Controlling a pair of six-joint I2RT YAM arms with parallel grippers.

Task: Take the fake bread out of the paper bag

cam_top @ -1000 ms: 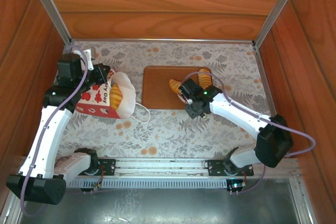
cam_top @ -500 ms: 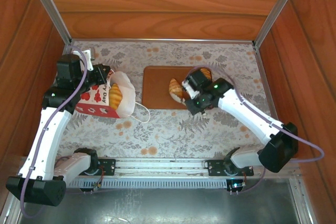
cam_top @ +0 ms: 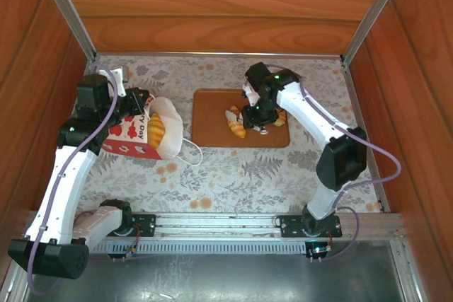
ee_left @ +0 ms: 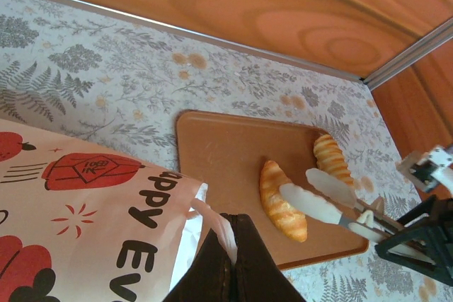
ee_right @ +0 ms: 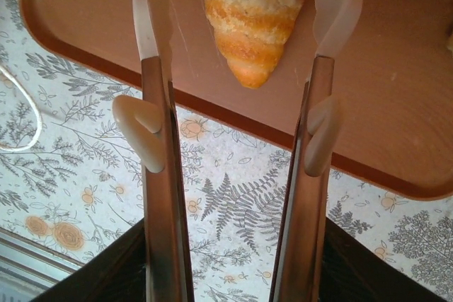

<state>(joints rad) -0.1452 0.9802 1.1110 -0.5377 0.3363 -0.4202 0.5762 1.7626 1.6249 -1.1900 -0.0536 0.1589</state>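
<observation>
On the flat brown tray (cam_top: pixel 209 124) a ridged croissant (cam_top: pixel 234 122) was seen lying loose, with a second striped pastry (ee_left: pixel 331 159) just beside it, nearer the tray's far right corner. The right gripper (cam_top: pixel 249 119) was held over the croissant with its jaws spread. In the right wrist view its pale fingers (ee_right: pixel 152 12) stood to either side of the croissant (ee_right: pixel 255 19), and a clear gap was kept on each side. Nothing was gripped by it. Well to the left, the paper bag (cam_top: pixel 134 136) lay tipped on its side with its mouth turned toward the tray, and a golden piece of bread (cam_top: pixel 156 129) could be made out inside the opening. The bag's upper handle was pinched by the left gripper (cam_top: pixel 139 102), whose dark fingers (ee_left: pixel 241 266) were pressed together on the cord. A white cord handle (cam_top: pixel 192 151) trailed onto the floral cloth (cam_top: pixel 233 167) by which the table was covered. The table was enclosed by reddish wooden walls (cam_top: pixel 212 5) edged with metal rails (cam_top: pixel 67 8).
</observation>
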